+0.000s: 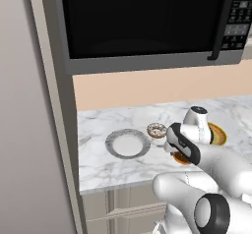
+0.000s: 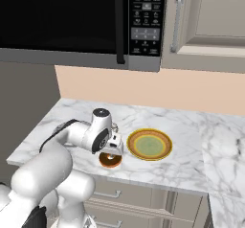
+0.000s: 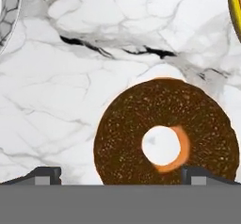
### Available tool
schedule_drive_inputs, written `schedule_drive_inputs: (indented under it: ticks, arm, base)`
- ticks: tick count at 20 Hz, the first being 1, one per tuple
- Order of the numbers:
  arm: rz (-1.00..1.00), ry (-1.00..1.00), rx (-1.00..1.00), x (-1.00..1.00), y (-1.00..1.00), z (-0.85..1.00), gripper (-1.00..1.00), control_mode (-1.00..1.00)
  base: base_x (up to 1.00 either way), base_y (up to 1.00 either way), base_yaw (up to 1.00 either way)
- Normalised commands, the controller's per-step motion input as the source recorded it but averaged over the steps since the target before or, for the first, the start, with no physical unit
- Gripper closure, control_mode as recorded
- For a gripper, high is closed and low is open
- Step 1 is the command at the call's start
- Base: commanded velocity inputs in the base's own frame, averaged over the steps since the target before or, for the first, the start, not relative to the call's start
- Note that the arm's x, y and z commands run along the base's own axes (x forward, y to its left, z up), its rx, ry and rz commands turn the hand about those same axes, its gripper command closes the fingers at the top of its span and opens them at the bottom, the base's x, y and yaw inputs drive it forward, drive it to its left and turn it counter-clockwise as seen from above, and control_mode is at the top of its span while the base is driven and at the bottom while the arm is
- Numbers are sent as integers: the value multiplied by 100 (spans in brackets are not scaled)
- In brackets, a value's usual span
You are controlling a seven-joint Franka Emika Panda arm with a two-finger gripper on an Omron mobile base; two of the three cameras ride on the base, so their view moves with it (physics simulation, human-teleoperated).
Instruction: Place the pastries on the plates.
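The claw [image 3: 120,173] hangs spread over the brown doughnut [image 3: 164,132] on the marble surface [image 3: 70,91]. Shift it sideways (one finger sits over the ring's body), then descend and squeeze gently.

Arm [image 2: 57,160]: glossy white rounded casings in bulbous segments, dark grey-black bands and round caps at the joints, a white cylindrical wrist with a dark disc on top, a black strip along one link, ending in a claw [image 3: 120,173] with two small dark grey fingertips [image 3: 44,175].
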Motion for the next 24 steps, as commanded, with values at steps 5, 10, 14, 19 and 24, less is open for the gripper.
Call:
schedule_drive_inputs:
  ticks: [5,10,14,19,24]
  arm:
    - [-1,0,0,0,36,-39,-100,-100]
    - [0,0,0,0,9,-43,-100,-100]
    - [0,0,0,0,0,-44,-100,-100]
    - [0,0,0,0,0,-53,-100,-100]
    - [0,0,0,0,0,-85,-100,-100]
  base:
    - [0,0,0]
    - [0,0,0]
    - [0,0,0]
    - [0,0,0]
    - [0,0,0]
